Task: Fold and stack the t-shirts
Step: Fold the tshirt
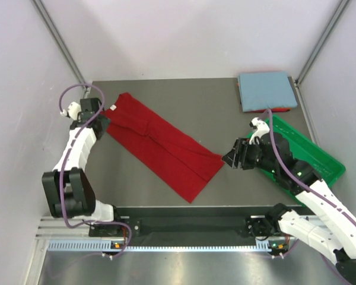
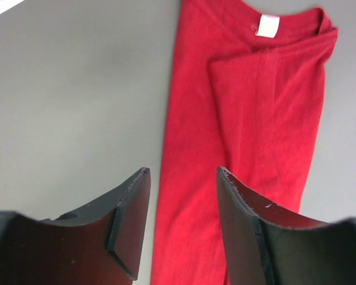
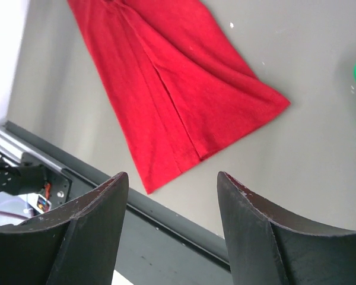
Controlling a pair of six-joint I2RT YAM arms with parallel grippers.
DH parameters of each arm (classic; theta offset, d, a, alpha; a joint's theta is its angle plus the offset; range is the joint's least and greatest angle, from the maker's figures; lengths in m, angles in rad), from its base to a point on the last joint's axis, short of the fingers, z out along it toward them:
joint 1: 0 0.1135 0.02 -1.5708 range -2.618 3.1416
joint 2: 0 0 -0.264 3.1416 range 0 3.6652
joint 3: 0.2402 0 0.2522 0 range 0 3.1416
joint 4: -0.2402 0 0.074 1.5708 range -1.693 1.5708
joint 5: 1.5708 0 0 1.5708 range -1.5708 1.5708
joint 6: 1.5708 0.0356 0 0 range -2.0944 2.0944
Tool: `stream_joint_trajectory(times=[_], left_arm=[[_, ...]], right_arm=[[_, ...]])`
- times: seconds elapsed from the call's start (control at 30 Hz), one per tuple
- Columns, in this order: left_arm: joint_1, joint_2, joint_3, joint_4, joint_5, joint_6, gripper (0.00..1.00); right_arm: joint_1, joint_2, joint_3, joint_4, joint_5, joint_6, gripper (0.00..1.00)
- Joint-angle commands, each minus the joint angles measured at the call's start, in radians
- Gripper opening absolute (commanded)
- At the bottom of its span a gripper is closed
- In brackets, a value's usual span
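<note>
**Red shirt folded into a strip, both end effectors open and empty**

A dark red t-shirt [image 1: 160, 145] lies flat on the grey worktop [image 1: 184, 98]. It is folded lengthwise into a long band that runs diagonally from the far left towards the near centre. Its collar end points to the far left, and the small white neck label [image 2: 267, 25] shows there, inside the neckline. The left wrist view shows one sleeve and side turned in over the body. The right wrist view shows a straight fold edge running down the band to the hem, and the hem's corner points towards the right arm.

The left end effector [image 1: 99, 123] sits just beside the collar end. Its fingers are spread wide with nothing between them, and in the wrist view the shirt's long left edge shows through the gap. The right end effector [image 1: 230, 157] sits just beside the hem corner. It too is spread wide and holds nothing, and from its own camera the hem end lies beyond the fingertips.

A light blue t-shirt [image 1: 267, 91] rests folded into a neat rectangle at the far right corner of the worktop, well apart from the red one. A green tray [image 1: 329, 160] lies along the right edge, near the blue shirt, and the right arm reaches across it.
</note>
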Motion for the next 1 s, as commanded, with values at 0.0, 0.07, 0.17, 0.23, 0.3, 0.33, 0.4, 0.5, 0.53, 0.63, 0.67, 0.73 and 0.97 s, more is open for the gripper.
stream_joint_trajectory(times=[0.0, 0.07, 0.17, 0.23, 0.3, 0.33, 0.4, 0.5, 0.53, 0.63, 0.67, 0.73, 0.97], left_arm=[[0.071, 0.062, 0.049, 0.139, 0.137, 0.094, 0.54], [0.097, 0.096, 0.022, 0.184, 0.154, 0.102, 0.54], [0.154, 0.142, -0.027, 0.299, 0.227, 0.096, 0.51], [0.185, 0.196, -0.029, 0.321, 0.249, 0.083, 0.50], [0.205, 0.236, -0.017, 0.362, 0.276, 0.079, 0.48], [0.209, 0.257, -0.007, 0.362, 0.277, 0.076, 0.48], [0.209, 0.318, 0.029, 0.361, 0.280, 0.079, 0.47], [0.209, 0.397, 0.078, 0.351, 0.284, 0.074, 0.45], [0.209, 0.427, 0.085, 0.348, 0.271, 0.069, 0.44], [0.209, 0.449, 0.080, 0.361, 0.228, 0.053, 0.43], [0.209, 0.451, 0.071, 0.376, 0.200, 0.050, 0.43], [0.209, 0.463, 0.062, 0.414, 0.182, 0.045, 0.43], [0.211, 0.575, 0.100, 0.509, 0.235, 0.045, 0.42]], right_arm=[[0.004, 0.001, 0.014, 0.086, -0.035, -0.012, 0.62], [0.004, 0.010, 0.017, 0.090, -0.033, -0.020, 0.62], [0.004, 0.022, 0.020, 0.095, -0.024, -0.028, 0.62], [0.003, 0.024, 0.008, 0.115, -0.026, -0.026, 0.62], [0.003, 0.025, -0.005, 0.136, -0.030, -0.023, 0.62], [0.003, 0.033, -0.012, 0.139, -0.032, -0.023, 0.62], [0.003, 0.050, -0.012, 0.144, -0.038, -0.031, 0.62], [0.001, 0.088, 0.002, 0.141, -0.030, -0.051, 0.62], [0.003, 0.106, 0.005, 0.141, -0.029, -0.057, 0.62], [0.003, 0.131, 0.003, 0.155, -0.027, -0.055, 0.62], [0.003, 0.133, -0.001, 0.161, -0.030, -0.052, 0.62], [0.003, 0.140, -0.020, 0.184, -0.038, -0.040, 0.62], [0.003, 0.226, -0.028, 0.244, -0.030, -0.038, 0.62]])
